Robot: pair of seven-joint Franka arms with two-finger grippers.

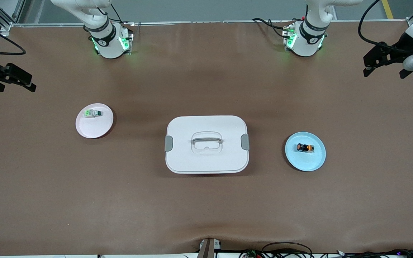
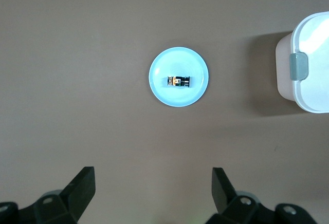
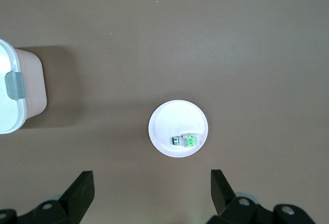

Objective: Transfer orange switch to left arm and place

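The orange switch [image 1: 305, 147] lies on its side on a pale blue plate [image 1: 316, 160] toward the left arm's end of the table [image 1: 206, 208], nothing touching it. The box [image 1: 206, 159], lid latched at both ends, stands at the middle of the table, well apart from that plate. Toward the right arm's end, a white plate [image 1: 93, 129] carries a white switch with a green cap [image 1: 91, 113]. The left gripper [image 1: 385, 66] hangs high over its end of the table, fingers [image 2: 82, 185] spread wide and empty. The right gripper [image 1: 9, 80] hangs over its own end, fingers [image 3: 82, 188] likewise wide apart, holding nothing.
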